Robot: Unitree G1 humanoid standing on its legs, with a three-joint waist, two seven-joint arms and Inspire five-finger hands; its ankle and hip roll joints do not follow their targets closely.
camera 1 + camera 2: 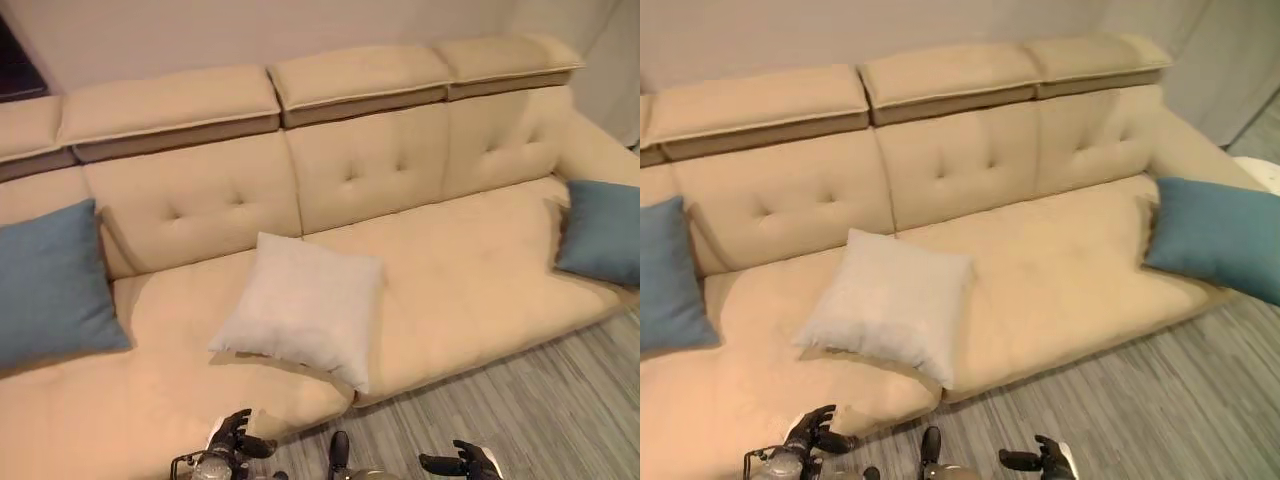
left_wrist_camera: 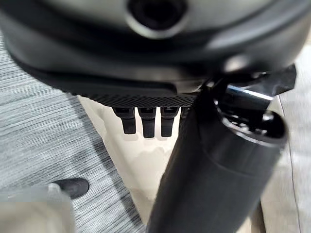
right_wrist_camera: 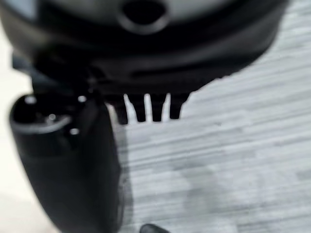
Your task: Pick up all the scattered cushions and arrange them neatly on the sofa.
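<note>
We look down on a long beige sofa (image 1: 470, 270) with tufted backrests, standing on a grey wood-grain floor (image 1: 540, 410). A pale grey cushion (image 1: 300, 305) lies flat on the seat near the middle, one corner reaching the front edge of the seat. A blue cushion (image 1: 50, 285) leans upright against the backrest at our left end of the sofa. A second blue cushion (image 1: 1220, 235) leans at the right end, against the armrest there. All three cushions are on the sofa and well apart from each other.

Our left hand (image 1: 235, 435) sits low at the bottom edge of the head views, just in front of the sofa's seat edge, touching no cushion. Its wrist view shows the fingers (image 2: 148, 121) hanging straight and relaxed over the floor and the sofa's pale edge, holding nothing. Our right hand (image 1: 465, 462) is also at the bottom edge, over the floor, apart from the sofa. Its fingers (image 3: 146, 109) point straight out over the floor, relaxed and empty.

In the left wrist view a dark shoe (image 2: 73, 187) rests on the floor.
</note>
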